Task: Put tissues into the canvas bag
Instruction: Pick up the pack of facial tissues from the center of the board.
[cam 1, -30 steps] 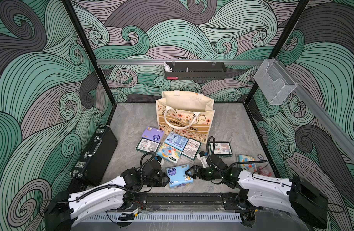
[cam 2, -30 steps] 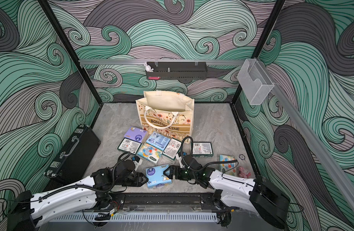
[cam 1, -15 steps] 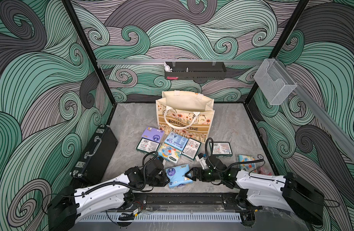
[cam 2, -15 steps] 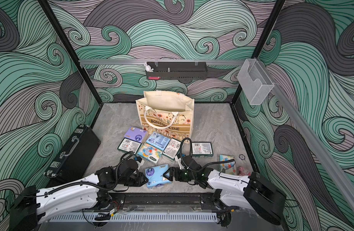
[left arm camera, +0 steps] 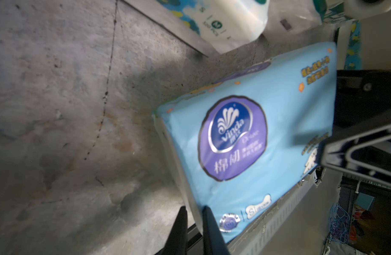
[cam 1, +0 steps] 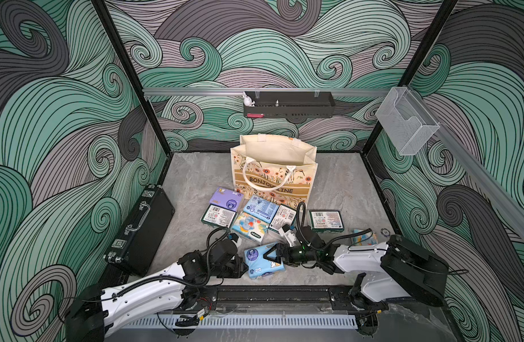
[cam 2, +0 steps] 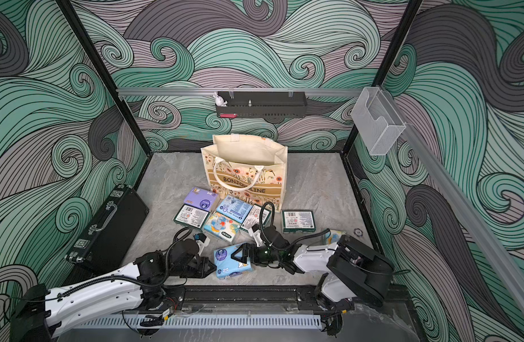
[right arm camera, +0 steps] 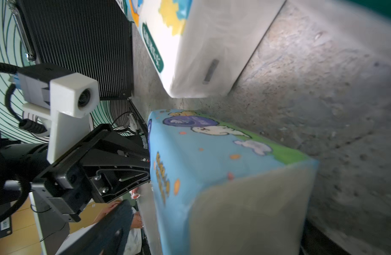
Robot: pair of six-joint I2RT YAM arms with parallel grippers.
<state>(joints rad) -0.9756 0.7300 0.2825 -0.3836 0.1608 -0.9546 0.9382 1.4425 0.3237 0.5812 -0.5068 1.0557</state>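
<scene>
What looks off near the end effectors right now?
The light blue pack is tipped up askew instead of lying flat, pinched at one corner by the left end effector, with the right end effector astride its other end. Nothing looks spilled or torn.

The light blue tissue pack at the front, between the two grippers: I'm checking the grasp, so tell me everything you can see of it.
The light blue tissue pack is a soft, glossy plastic-wrapped brick with a purple Vinda oval, cartoon prints and whitish ends. It rests on the grey table, nearest the robot, apart from the other packs. The left gripper pinches one end's edge; the right gripper straddles the other, jaws wide.
</scene>
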